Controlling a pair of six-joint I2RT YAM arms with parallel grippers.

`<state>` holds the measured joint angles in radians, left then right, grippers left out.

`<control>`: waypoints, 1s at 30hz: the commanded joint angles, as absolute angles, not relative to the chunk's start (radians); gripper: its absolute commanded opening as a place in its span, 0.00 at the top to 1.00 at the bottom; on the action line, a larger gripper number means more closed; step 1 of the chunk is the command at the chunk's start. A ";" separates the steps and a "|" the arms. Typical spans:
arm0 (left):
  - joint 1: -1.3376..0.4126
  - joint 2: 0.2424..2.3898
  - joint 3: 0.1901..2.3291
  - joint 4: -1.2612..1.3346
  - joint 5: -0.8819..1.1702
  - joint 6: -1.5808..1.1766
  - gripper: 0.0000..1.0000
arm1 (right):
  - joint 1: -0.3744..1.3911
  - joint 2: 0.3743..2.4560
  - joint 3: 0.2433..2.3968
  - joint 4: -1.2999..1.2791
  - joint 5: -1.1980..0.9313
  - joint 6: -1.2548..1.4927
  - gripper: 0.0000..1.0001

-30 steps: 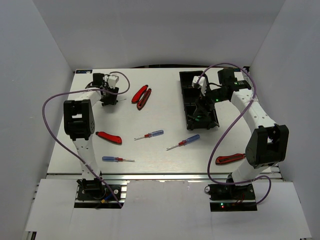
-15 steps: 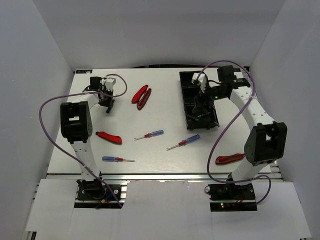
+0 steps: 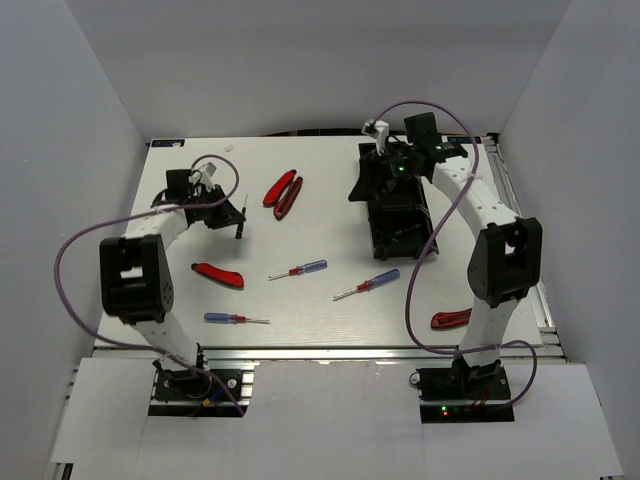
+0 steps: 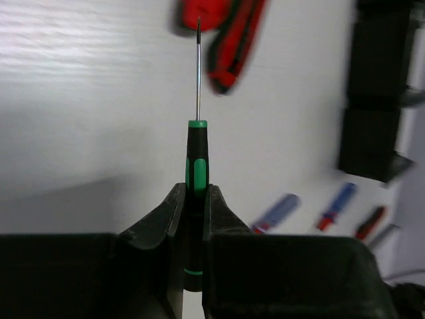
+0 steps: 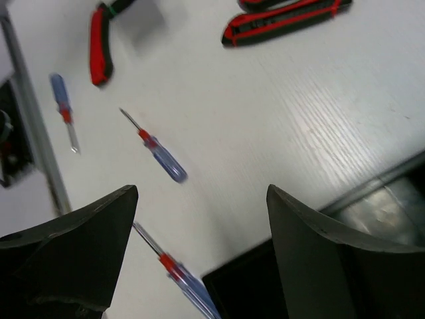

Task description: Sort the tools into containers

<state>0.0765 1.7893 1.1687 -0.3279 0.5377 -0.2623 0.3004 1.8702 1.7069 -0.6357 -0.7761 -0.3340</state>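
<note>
My left gripper (image 4: 194,193) is shut on the thin green-handled screwdriver (image 4: 196,159), whose shaft points at the two red cutters (image 4: 226,33). From above, this gripper (image 3: 226,211) holds the screwdriver (image 3: 240,216) at the far left of the table, left of the two red cutters. My right gripper (image 5: 202,199) is open and empty, and from above it (image 3: 363,186) sits over the left edge of the black tray (image 3: 410,238). Three blue-and-red screwdrivers (image 3: 298,269) (image 3: 367,284) (image 3: 236,319) and red cutters (image 3: 217,275) lie on the table.
Another red-handled tool (image 3: 452,319) lies by the right arm's base. The right wrist view shows a tray corner (image 5: 265,286), the three screwdrivers (image 5: 159,156) (image 5: 63,106) (image 5: 179,279) and three red cutters. White walls enclose the table.
My left gripper has swung right and nearer with the green screwdriver held in it. My right gripper has moved out of the tray to its far left edge.
</note>
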 commanded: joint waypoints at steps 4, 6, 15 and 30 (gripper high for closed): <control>-0.004 1.474 0.869 0.208 0.845 -0.759 1.00 | 0.366 1.914 1.752 -0.368 -0.920 0.153 0.17; -0.089 1.412 0.841 0.255 0.806 -0.827 1.00 | 0.380 1.921 1.738 -0.255 -0.959 0.233 0.18; -0.310 1.393 0.929 0.318 0.687 -0.850 1.00 | 0.413 1.937 1.648 0.061 -1.002 0.619 0.22; -0.334 1.434 0.971 0.336 0.684 -0.854 1.00 | 0.456 1.901 1.517 0.303 -1.023 0.825 0.41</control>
